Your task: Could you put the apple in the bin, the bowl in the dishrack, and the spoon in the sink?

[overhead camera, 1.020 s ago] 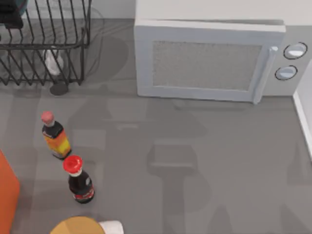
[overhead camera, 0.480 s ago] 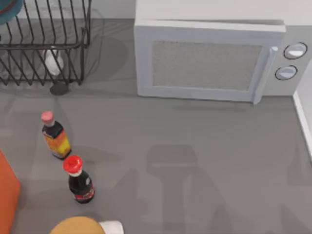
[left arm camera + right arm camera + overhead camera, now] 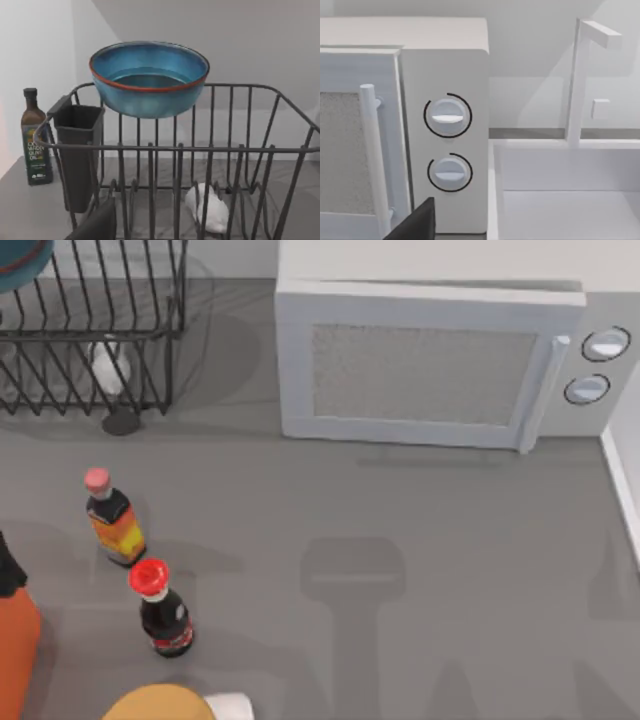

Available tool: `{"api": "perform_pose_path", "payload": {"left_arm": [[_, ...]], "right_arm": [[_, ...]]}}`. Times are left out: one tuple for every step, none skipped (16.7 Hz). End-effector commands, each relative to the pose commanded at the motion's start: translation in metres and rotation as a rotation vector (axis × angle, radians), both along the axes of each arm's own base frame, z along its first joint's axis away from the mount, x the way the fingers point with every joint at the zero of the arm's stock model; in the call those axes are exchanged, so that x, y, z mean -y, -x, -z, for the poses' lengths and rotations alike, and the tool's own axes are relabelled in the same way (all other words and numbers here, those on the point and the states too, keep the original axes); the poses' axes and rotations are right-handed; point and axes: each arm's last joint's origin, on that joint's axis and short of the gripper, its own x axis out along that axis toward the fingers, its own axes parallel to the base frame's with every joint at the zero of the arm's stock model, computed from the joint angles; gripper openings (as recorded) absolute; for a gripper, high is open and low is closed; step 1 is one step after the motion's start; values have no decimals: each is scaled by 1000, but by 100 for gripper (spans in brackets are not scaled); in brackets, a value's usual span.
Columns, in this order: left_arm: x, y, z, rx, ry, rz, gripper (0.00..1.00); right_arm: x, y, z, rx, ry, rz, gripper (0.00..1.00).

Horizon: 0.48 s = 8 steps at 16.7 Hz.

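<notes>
Bowl step seemingly wrapped up: the blue-teal bowl (image 3: 149,80) sits upright and high at the back of the black wire dishrack (image 3: 210,147), in the back left corner of the worktop, its base about level with the rack's top rail. Whether it rests on the bars or hangs just behind them cannot be told. The left claw (image 3: 95,227) hovers in front of the rack, well apart from the bowl, holding nothing that can be seen; whether it is clenched or released cannot be told.

Inside the rack, a crumpled white object (image 3: 207,210) lies on the floor bars, and a dark cutlery holder (image 3: 77,145) hangs at one end, its contents hidden. An olive oil bottle (image 3: 34,137) stands just beside that end.

The right claw (image 3: 415,222) faces the white microwave (image 3: 445,125) and, next to it at the worktop's right edge, the sink (image 3: 560,210) with its faucet (image 3: 575,85); its state cannot be told either. The part of the basin on view is bare.

By this reading, the apple and the spoon are left. The next move calls for an arm to reach one of them; the orange container (image 3: 15,650) at the left edge is probably the bin
</notes>
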Motion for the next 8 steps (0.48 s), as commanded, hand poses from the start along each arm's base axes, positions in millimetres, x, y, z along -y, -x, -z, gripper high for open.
{"api": "perform_pose_path", "payload": {"left_arm": [[0,1,9,-15,-3,-1,100],[0,2,16,-28,-6,-1,100],[0,2,21,-38,-8,-2,100],[0,2,23,-42,-8,-2,100],[0,2,23,-42,-8,-2,100],[0,2,23,-42,-8,-2,100],[0,2,23,-42,-8,-2,100],[0,2,23,-42,-8,-2,100]], "right_arm": [[0,0,0,0,0,0,100],[0,0,0,0,0,0,100],[0,0,0,0,0,0,100],[0,0,0,0,0,0,100],[0,0,0,0,0,0,100],[0,0,0,0,0,0,100],[0,0,0,0,0,0,100],[0,0,0,0,0,0,100]]}}
